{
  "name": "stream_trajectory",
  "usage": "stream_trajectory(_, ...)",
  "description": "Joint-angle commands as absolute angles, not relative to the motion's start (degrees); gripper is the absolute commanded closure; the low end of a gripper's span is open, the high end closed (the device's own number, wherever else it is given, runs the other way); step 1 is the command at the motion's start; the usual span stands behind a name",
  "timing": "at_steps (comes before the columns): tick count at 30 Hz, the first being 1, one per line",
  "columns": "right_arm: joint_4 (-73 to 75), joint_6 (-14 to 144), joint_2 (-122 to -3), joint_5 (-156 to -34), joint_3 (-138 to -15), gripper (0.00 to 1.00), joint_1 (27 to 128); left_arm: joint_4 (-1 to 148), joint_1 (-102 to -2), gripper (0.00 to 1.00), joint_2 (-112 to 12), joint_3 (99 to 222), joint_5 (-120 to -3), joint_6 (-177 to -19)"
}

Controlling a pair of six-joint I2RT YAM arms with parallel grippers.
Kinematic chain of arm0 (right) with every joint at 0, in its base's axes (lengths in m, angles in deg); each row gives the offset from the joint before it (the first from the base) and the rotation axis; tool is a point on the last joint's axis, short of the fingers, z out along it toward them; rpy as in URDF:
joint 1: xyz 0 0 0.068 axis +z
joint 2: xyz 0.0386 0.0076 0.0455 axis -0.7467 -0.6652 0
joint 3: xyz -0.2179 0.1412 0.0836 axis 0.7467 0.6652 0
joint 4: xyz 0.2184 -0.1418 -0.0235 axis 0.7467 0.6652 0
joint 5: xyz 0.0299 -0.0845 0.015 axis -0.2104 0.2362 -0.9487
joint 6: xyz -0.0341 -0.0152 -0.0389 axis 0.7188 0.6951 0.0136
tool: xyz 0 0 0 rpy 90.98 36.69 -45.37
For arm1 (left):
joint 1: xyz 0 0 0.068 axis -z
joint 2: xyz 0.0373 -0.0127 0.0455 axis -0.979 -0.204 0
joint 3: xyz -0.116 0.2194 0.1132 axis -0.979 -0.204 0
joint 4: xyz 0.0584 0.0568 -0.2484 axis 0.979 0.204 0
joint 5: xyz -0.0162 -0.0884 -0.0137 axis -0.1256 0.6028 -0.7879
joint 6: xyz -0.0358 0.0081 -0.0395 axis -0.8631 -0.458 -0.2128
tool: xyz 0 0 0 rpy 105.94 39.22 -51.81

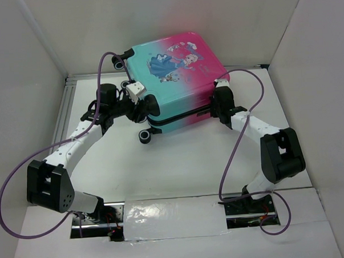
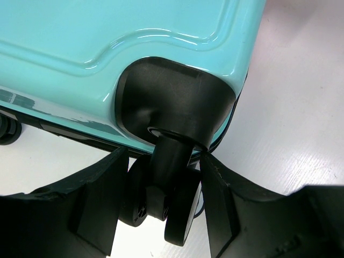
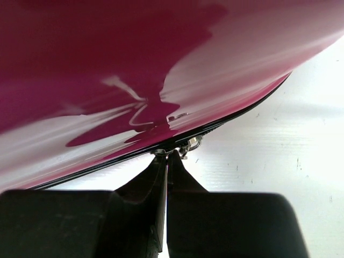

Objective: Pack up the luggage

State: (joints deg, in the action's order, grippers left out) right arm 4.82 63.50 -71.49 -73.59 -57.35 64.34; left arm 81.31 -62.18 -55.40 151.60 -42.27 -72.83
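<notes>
Left arm (image 1: 75, 142) reaches forward along the left side of the table (image 1: 179, 168), wrist turned in toward the luggage (image 1: 175, 71). Left gripper (image 2: 164, 157): fingers clamp a black twin wheel (image 2: 180, 215) at a teal corner. Right arm (image 1: 252, 125) bends in from the right edge. Right gripper (image 3: 166, 157): jaws closed, tips at the zip seam beside a metal pull (image 3: 189, 143); a pinch on it cannot be confirmed. Luggage: closed, at the far centre of the table, printed face up, contents hidden. Shell: glossy, hard, moulded, teal grading to pink.
</notes>
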Motion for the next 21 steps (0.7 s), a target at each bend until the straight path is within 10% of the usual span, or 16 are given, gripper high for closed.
stream_trajectory(1,3.66,64.43,-72.58,-72.32,-59.97,0.95,64.56,81.97,-62.59,0.35,-57.84,152.14,-45.87,-73.45)
stream_trajectory(8,12.44,62.41,-67.43,-74.15,-62.87,0.34,67.46,82.58,-62.59,0.3,-57.84,152.67,-46.93,-73.45)
stream_trajectory(16,18.78,55.74,-49.4,-74.26,-65.68,0.0,70.28,83.72,-62.59,0.09,-56.08,154.87,-47.63,-77.39)
stream_trajectory(21,22.55,55.21,-42.45,-71.47,-67.0,0.0,70.28,84.34,-62.59,0.0,-53.45,156.71,-51.23,-81.52)
